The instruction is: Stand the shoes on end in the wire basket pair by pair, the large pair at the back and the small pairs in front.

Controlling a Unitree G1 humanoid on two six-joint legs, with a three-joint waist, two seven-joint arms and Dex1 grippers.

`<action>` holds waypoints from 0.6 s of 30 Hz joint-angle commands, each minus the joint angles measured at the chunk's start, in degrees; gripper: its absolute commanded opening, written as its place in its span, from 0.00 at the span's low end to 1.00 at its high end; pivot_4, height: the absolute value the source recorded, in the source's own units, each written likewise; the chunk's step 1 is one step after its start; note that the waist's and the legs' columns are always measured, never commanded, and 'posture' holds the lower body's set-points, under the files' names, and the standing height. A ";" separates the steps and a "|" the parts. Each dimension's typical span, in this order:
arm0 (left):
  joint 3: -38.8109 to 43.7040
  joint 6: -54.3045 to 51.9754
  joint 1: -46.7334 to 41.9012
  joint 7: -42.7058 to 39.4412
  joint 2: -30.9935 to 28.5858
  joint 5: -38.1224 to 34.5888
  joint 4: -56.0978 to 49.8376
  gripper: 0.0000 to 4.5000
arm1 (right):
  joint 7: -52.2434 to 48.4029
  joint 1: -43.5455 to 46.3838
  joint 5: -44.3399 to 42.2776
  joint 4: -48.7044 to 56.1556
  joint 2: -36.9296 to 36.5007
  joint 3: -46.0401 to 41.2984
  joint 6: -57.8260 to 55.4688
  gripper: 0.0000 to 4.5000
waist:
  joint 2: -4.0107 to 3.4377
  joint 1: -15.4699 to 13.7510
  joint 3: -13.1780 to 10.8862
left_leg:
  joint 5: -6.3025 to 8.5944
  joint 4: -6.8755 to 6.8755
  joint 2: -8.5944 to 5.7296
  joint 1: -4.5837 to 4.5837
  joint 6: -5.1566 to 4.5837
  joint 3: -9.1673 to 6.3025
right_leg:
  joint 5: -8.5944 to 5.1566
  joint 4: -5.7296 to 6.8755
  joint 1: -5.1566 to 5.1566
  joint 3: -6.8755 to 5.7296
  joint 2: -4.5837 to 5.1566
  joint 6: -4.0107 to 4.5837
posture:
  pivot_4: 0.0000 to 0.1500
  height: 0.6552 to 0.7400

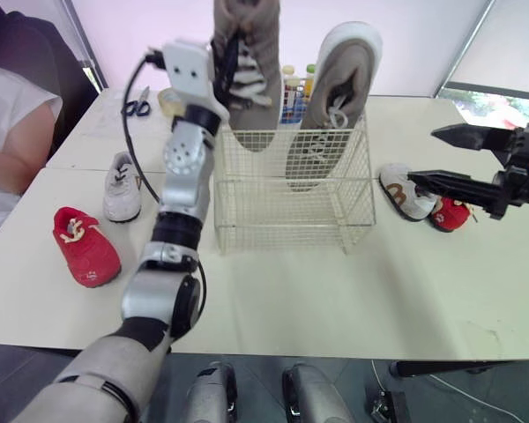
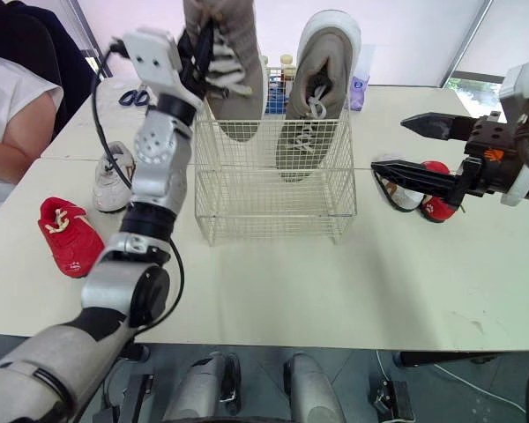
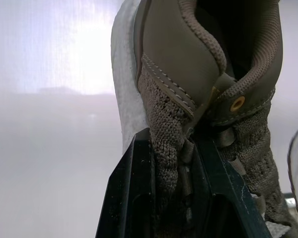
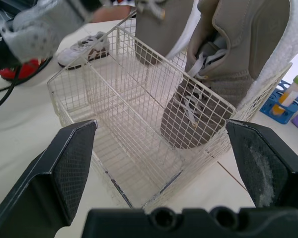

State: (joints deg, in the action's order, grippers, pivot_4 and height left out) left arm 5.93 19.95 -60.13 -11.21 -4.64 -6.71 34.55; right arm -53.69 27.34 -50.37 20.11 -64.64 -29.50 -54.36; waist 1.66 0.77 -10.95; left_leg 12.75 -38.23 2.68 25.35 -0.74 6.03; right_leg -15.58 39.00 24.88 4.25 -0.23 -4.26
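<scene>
The risk now is in the grip: the left claw [image 3: 170, 153] is clamped only on the soft knit collar and tongue of the held large grey shoe [image 1: 257, 44], so I think the shoe can turn or slip out while it goes down. This shoe hangs toe-down over the rear left corner of the wire basket [image 1: 291, 207], with the toe about at the rim. If it comes down a little off line, the toe may catch on the wire and push the light basket along the counter [image 1: 335, 291]. It may also knock the second large grey shoe [image 1: 331, 106], which stands toe-down in the rear right part of the basket, leaning on the back wall with its heel high above the rim. The front part of the basket holds nothing. The right claw [image 1: 423, 156] waits to the right of the basket, its fingers wide apart, high above a small white-brown shoe [image 1: 406, 189] and a small red shoe [image 1: 450, 214]. To the left of the basket lie a small white shoe [image 1: 122, 187] and another small red shoe [image 1: 86, 247].
</scene>
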 commanded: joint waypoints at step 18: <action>-2.02 -25.50 15.31 -0.07 -0.18 -4.49 -35.23 0.99 | -0.45 1.53 1.15 -3.33 1.11 5.34 6.63 1.00 | -0.03 0.23 0.02 | -0.02 -0.02 0.02 -0.01 -0.01 -0.03 | 0.00 0.00 -0.02 0.00 -0.03 0.00 | 1.00 1.00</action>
State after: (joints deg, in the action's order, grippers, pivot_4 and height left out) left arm 3.78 -2.77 -44.38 -11.14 -4.13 -9.56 6.55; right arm -53.86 28.61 -49.70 16.57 -63.63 -23.38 -49.11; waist 1.63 1.00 -10.93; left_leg 12.73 -38.25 2.70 25.34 -0.75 6.00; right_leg -15.58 39.01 24.86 4.25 -0.26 -4.26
